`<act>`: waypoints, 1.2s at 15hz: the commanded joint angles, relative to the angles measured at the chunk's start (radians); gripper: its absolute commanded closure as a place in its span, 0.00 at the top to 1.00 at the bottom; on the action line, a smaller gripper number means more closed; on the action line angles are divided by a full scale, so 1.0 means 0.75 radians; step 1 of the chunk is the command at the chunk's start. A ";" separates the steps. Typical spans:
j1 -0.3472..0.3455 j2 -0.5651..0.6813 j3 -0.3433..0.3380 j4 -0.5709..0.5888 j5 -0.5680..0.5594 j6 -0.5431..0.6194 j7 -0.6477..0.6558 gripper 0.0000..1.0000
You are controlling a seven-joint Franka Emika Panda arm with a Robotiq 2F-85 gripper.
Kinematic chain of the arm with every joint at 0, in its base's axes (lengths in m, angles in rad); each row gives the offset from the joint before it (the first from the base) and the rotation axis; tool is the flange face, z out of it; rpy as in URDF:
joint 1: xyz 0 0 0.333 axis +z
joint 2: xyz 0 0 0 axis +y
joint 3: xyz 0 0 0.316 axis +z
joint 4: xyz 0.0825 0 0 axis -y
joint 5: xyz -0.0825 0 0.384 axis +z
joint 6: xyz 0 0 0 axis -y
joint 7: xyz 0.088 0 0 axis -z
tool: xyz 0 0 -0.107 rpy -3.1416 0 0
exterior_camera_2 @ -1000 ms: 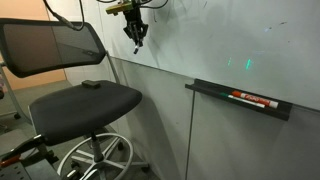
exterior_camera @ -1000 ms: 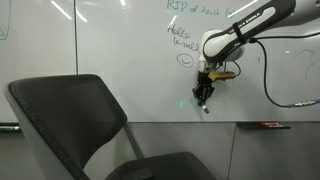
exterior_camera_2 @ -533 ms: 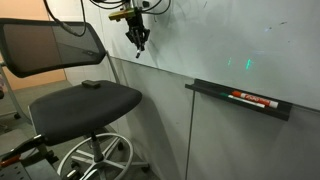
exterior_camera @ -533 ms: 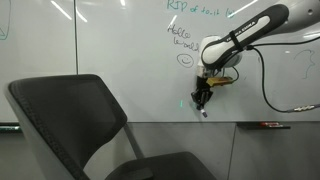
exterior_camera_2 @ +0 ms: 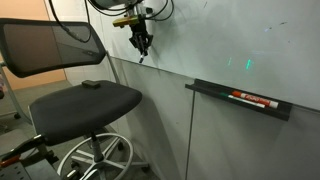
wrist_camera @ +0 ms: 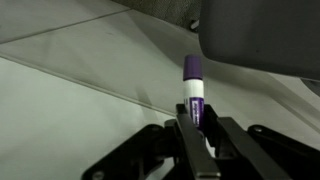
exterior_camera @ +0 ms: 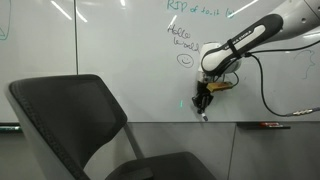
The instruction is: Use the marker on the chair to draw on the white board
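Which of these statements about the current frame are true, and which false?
1. The hand grips the marker. True.
2. The marker points up at the ceiling. False: it points downward from the hand, close to the white board.
3. The white board carries green handwriting. True.
4. The pen with a red part lies on the seat. False: it lies on the tray under the white board, away from the chair.
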 commanded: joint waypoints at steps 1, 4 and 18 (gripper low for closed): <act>0.005 0.023 -0.028 0.030 -0.038 0.015 0.008 0.06; 0.000 0.023 -0.036 0.028 -0.047 0.005 0.002 0.06; -0.011 -0.049 -0.108 -0.038 -0.236 -0.008 0.023 0.06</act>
